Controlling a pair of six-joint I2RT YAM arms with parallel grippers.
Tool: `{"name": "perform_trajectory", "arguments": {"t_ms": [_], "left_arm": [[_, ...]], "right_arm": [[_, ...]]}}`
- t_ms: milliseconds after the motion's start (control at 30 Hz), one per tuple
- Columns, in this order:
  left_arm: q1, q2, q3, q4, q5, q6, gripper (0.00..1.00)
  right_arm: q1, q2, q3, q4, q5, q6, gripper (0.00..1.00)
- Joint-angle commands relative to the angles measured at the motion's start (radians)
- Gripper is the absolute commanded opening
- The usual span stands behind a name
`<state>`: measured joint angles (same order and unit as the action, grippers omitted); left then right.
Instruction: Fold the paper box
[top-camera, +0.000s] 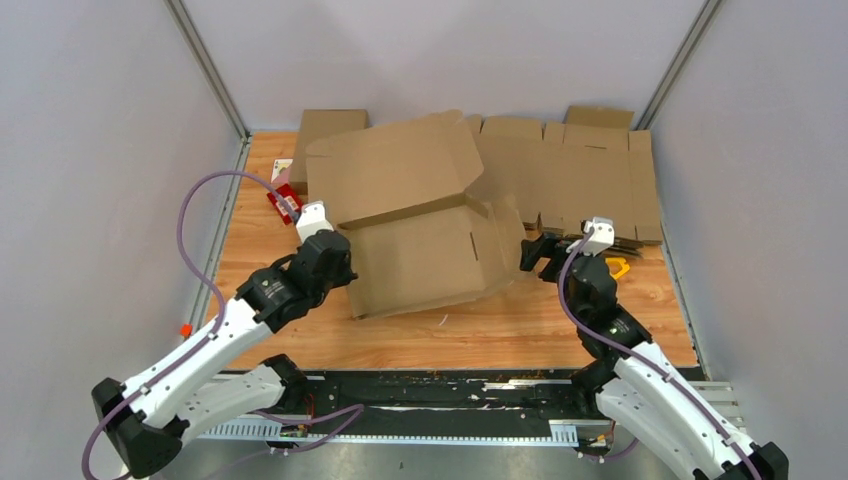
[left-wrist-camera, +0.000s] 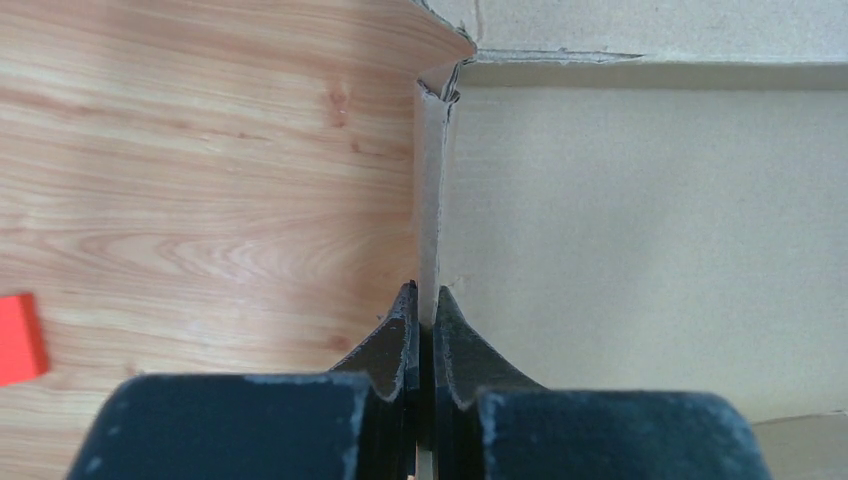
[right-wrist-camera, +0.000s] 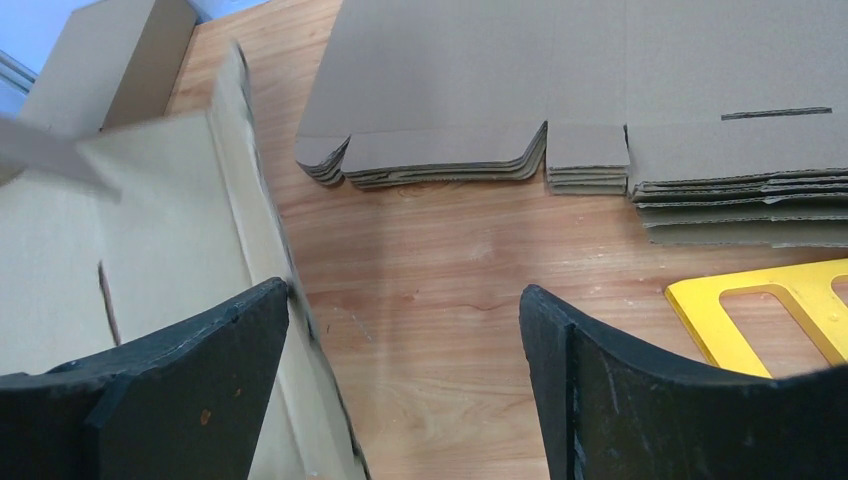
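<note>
The paper box (top-camera: 410, 235) is held half-folded above the middle of the table, its lid panel raised toward the back. My left gripper (top-camera: 347, 272) is at the box's left edge. In the left wrist view this gripper (left-wrist-camera: 425, 296) is shut on a thin upright side wall of the paper box (left-wrist-camera: 620, 230), with the cardboard edge pinched between the fingers. My right gripper (top-camera: 534, 256) hovers at the box's right side. It is open (right-wrist-camera: 405, 300), with bare table between the fingers and the left finger (right-wrist-camera: 200, 370) against the edge of the box's side flap (right-wrist-camera: 180, 240).
A thick stack of flat brown blanks (top-camera: 590, 180) (right-wrist-camera: 600, 90) fills the back right. A yellow tool (top-camera: 618, 268) (right-wrist-camera: 770, 310) lies just right of the right gripper. A red object (top-camera: 282, 203) (left-wrist-camera: 15, 338) lies at the left, with another cardboard piece (top-camera: 330, 125) at the back left.
</note>
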<state>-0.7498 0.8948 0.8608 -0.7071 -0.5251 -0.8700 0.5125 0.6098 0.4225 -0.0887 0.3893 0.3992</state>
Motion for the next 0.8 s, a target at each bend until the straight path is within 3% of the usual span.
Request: {"name": "perform_trajectory", "arguments": {"t_ms": [0,200,533,767], "left_arm": [[0.007,-0.082,-0.066,-0.056,0.011,0.164,0.0],[0.008,-0.125,-0.214,0.042,0.121,0.157,0.0],[0.007,0.001,-0.301,0.18,0.086,0.105,0.0],[0.008,0.058,-0.308,0.198,0.055,0.105,0.0]], "right_arm": [[-0.002,0.017,-0.004,0.054,-0.006,0.012,0.85],[-0.002,0.123,0.011,0.08,-0.118,-0.007,0.84],[-0.004,0.377,0.094,0.052,-0.325,-0.008,0.86],[-0.003,0.357,0.103,-0.056,-0.442,0.021,0.86]]}}
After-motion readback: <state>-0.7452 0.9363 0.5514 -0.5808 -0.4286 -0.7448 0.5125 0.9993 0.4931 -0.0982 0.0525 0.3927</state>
